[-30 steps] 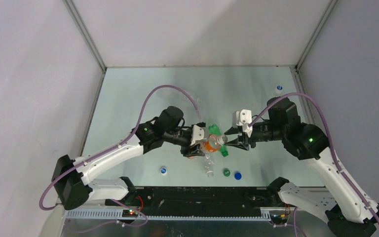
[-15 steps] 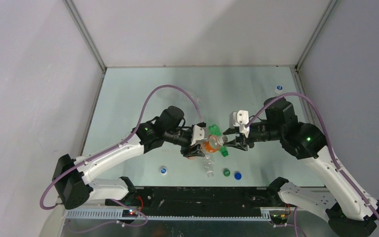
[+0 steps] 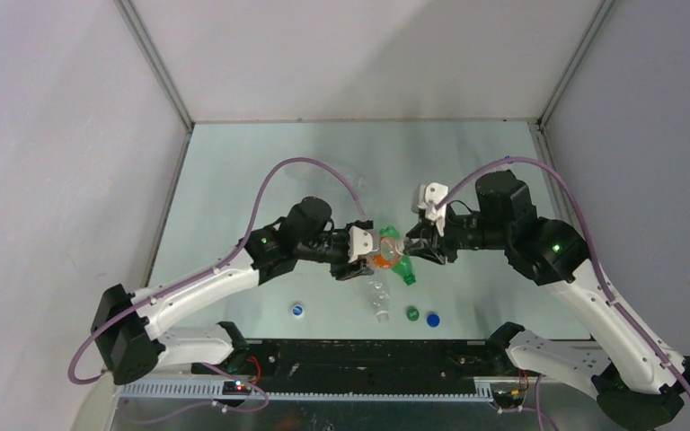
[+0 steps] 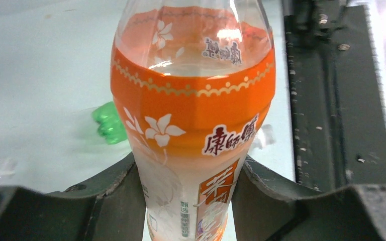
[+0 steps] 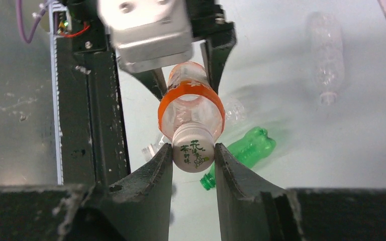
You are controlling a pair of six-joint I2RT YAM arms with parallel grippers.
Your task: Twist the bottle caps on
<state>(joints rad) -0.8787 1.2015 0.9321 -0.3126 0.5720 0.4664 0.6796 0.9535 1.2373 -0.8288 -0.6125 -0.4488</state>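
right gripper (image 5: 193,156): closed on the white cap (image 5: 193,147), one finger against each side of it.
white cap: printed with green characters and seated on the neck of the orange bottle (image 4: 193,115); how far it is threaded on cannot be told.
left gripper (image 4: 188,170): clamped around the lower body of the orange bottle, its fingers (image 4: 115,193) pressed to either side of the label.
orange bottle: held clear of the counter (image 3: 234,180) between the two grippers. It is tilted with its cap end up and toward the right arm, above the middle of the counter and nearer its near edge.
green bottle (image 5: 244,148): on its side on the counter, under the held bottle, neck pointing toward the near edge.
near clear bottle (image 3: 379,301): lying on the counter just nearward of the grippers.
far clear bottle (image 5: 325,55): on its side, well apart from the grippers, toward the back of the counter.
green cap (image 3: 411,313) and blue cap (image 3: 432,318): just beside each other by the near edge, right of the near clear bottle.
left blue-and-white cap (image 3: 297,311): by the near edge, left of centre.
far blue-and-white cap (image 3: 508,161): near the far right corner.
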